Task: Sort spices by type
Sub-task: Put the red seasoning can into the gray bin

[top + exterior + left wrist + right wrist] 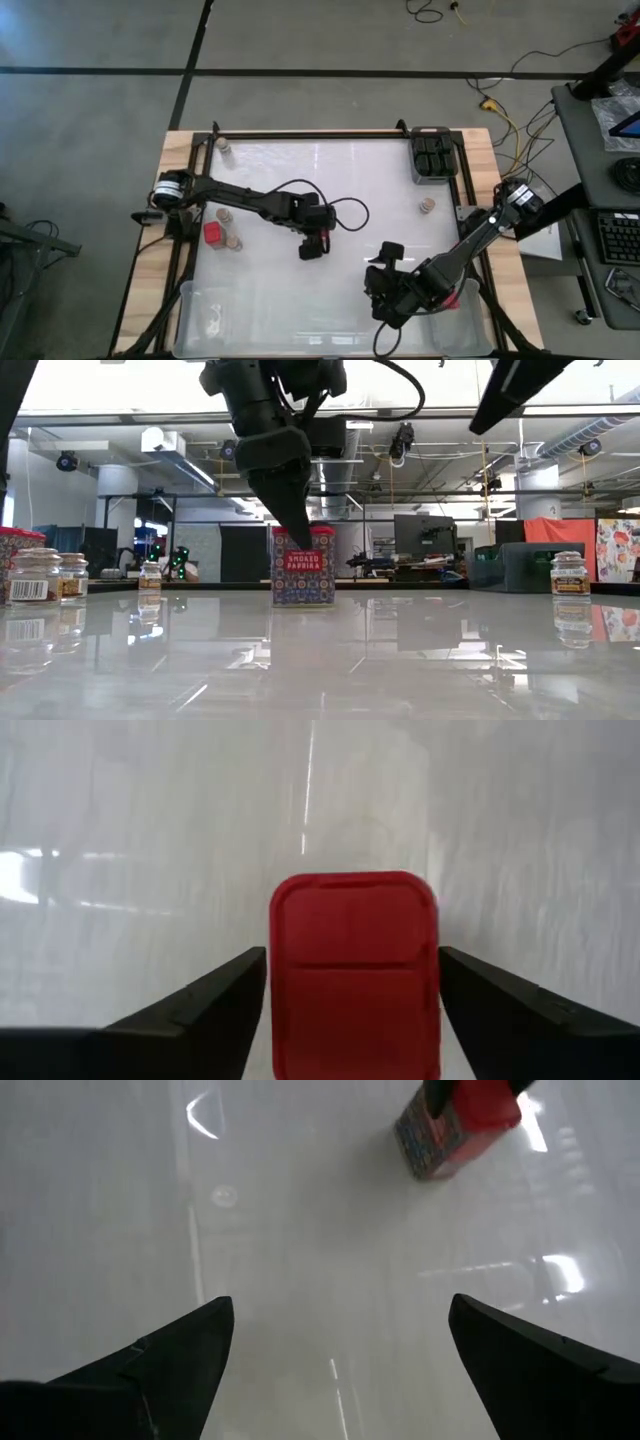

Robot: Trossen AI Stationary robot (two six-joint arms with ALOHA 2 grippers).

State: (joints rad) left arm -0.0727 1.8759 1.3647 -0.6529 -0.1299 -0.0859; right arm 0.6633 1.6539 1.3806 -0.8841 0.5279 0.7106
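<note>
So the left gripper is straddling the red-lidded blocky spice tin, the one labelled smoked paprika. Its fingers stand spread on either side with a sliver of white showing between each finger and the lid, so it looks let go, not clamped. The tin stands upright on the glossy white tabletop near the middle, directly under the tool, so any retreat wants to go straight up or it'll tip the thing. The right gripper hovers with its fingers wide and nothing between them, near the front right, further from the tin. Another red block sits at the left edge with round tan-lidded jars just beside it. A small black tray sits empty at the back right. Beyond the table, it's an open workshop with monitors.
</note>
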